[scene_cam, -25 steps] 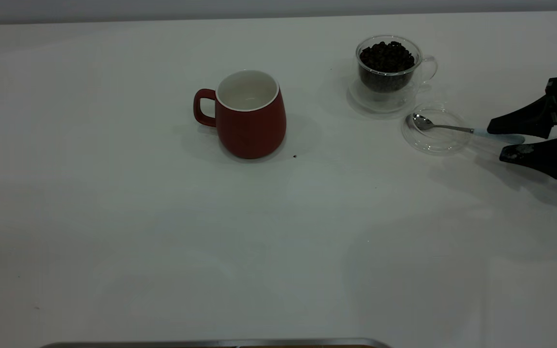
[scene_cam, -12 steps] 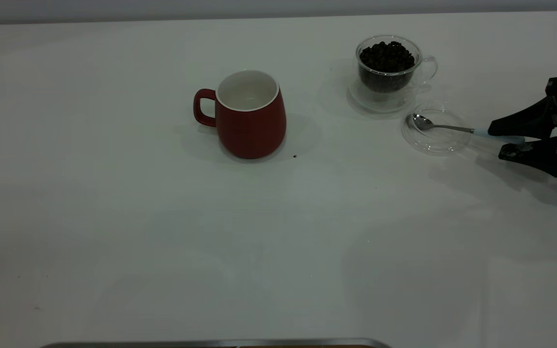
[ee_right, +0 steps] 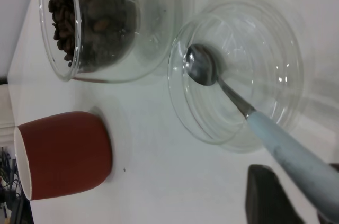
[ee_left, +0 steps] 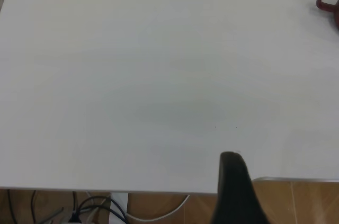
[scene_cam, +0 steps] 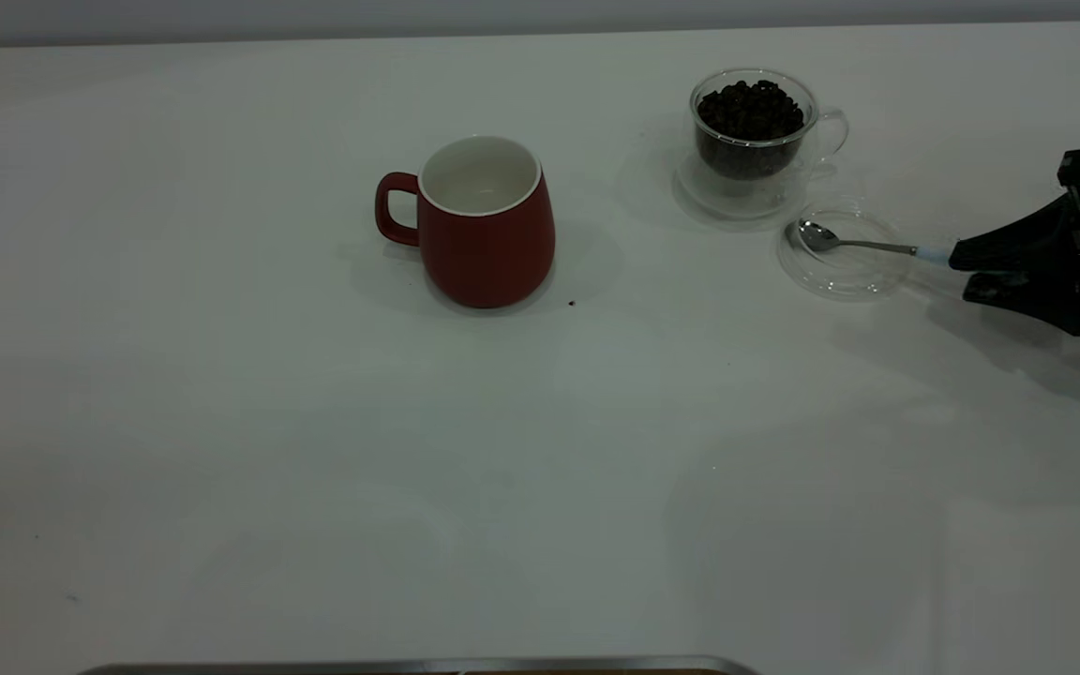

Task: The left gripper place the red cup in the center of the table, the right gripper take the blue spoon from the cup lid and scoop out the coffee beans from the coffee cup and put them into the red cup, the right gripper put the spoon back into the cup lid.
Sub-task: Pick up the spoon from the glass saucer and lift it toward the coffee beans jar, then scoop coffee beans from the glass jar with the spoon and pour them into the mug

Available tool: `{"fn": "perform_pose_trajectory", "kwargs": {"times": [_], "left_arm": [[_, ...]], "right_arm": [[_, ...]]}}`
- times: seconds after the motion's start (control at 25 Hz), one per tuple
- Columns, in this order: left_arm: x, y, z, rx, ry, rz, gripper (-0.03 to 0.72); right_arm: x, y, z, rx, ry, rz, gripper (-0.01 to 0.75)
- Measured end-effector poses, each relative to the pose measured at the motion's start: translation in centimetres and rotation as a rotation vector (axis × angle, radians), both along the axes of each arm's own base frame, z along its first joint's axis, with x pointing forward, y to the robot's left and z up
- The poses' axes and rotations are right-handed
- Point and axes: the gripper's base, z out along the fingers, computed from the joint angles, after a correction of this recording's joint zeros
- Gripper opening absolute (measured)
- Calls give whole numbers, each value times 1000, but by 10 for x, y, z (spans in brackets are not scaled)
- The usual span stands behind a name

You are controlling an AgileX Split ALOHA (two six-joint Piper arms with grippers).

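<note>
The red cup [scene_cam: 488, 244] stands upright, nothing inside it, near the middle of the table [scene_cam: 315, 422], handle to the left. At the back right is the glass coffee cup [scene_cam: 751, 159], full of coffee beans [scene_cam: 749, 108]. Just in front of it lies the clear cup lid [scene_cam: 845, 277], with the bowl of the blue spoon [scene_cam: 854, 246] resting in it. My right gripper [scene_cam: 960, 272] is at the right edge, closing around the spoon's pale blue handle [ee_right: 286, 144]. My left gripper [ee_left: 233, 181] hangs over the table's near left edge, far from the red cup [ee_left: 329, 1].
A small dark speck [scene_cam: 571, 303] lies just right of the red cup's base. A metal strip [scene_cam: 409, 666] runs along the table's front edge. Cables [ee_left: 79, 213] hang below the table edge by the left arm.
The right gripper's jaws have partly closed from wide apart around the spoon's blue handle. The spoon's bowl stays in the lid. Both cups have not moved.
</note>
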Motion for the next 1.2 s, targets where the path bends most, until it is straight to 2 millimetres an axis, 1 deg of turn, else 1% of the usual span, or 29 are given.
{"fn": "perform_pose_trajectory", "kwargs": {"times": [0.16,0.32,0.6,0.76,0.92,1.2], "left_arm": [[0,0,0,0,0,0,538],[0,0,0,0,0,0,538],[0,0,0,-1,0,1,538],[0,0,0,-1,0,1,538],[0,0,0,-1,0,1,538],[0,0,0,-1,0,1,538]], "right_arm": [[0,0,0,4,-3,0,169],[1,2,3,28,-24,3,118],[0,3,4,42,-32,26,117],[-1,5,10,55,-13,62,117],[2,4,26,49,-2,98,117],[9,-3,78,-21,-4,133,117]]}}
